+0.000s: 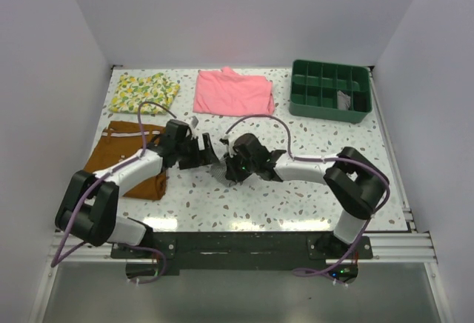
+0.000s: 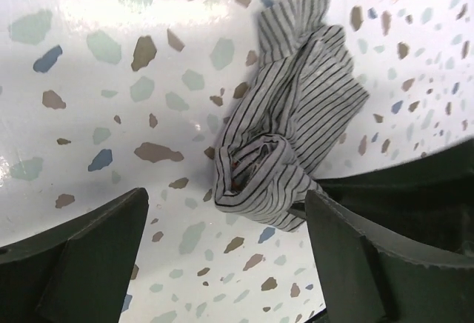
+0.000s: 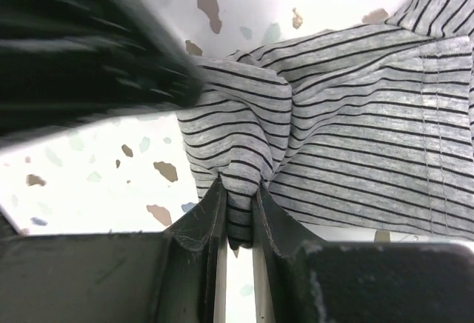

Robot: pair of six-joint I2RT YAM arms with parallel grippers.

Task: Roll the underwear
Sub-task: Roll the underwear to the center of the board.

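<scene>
Speckled desk beneath everything, white walls around. Two arms extended from 6 o'clock: left arm slanting toward 1 o'clock, right arm bent back toward 9 o'clock, both heads close together near the desk's middle.

At 9 o'clock, rust-brown shorts laid flat, partly under the left arm. At 1 o'clock, a green tray of compartments, a small pale item in one near its right end. At 12 o'clock, a pink folded garment. At 11 o'clock, a yellow lemon-print cloth.

Near the middle, between the two heads and mostly hidden in the top view, the underwear: grey-and-white striped knit, bunched on the desk. One end wound into a loose coil, the other trailing toward 1 o'clock in the left wrist view.

Left jaws wide apart, holding nothing. Coil down in the gap between them, well clear of the finger at 8 o'clock, just beside the finger at 4 o'clock, contact there impossible to tell.

Right jaws nearly together, clamped on a small pinched fold of the underwear. Fingers at 6 o'clock in the right wrist view, striped cloth fanning out toward 1 and 3 o'clock.
</scene>
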